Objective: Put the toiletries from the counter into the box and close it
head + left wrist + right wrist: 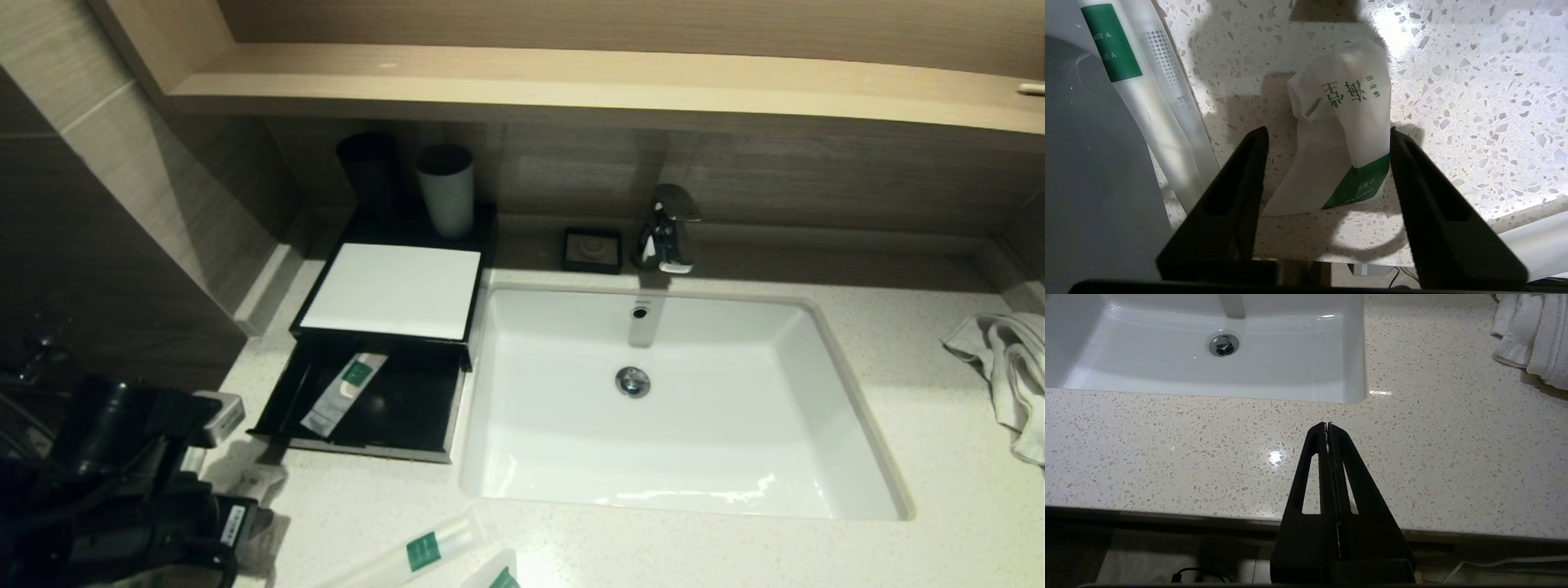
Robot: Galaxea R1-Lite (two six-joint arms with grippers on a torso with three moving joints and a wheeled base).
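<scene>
**Left hand straddling a short packet at the worktop's front edge**

Speckled white stone formed the worktop [939, 457] around the white sink [522, 457], and you had the box [396, 286] at its back left, below two cups, with its black drawer [408, 412] pulled out. One long packet in the drawer [343, 392] lay slanted. Your left hand [1327, 134] was low at the near left edge, its fingers [1241, 175] about half open on either side of a short crumpled packet [1343, 122]; one touched the packet, the other stood just off it, and the packet still lay on the stone. Long packets [1163, 102] lay just beside. Your right hand [1327, 425] hung pressed shut before the sink, holding nothing, with a white towel [1535, 335] well apart.
</scene>
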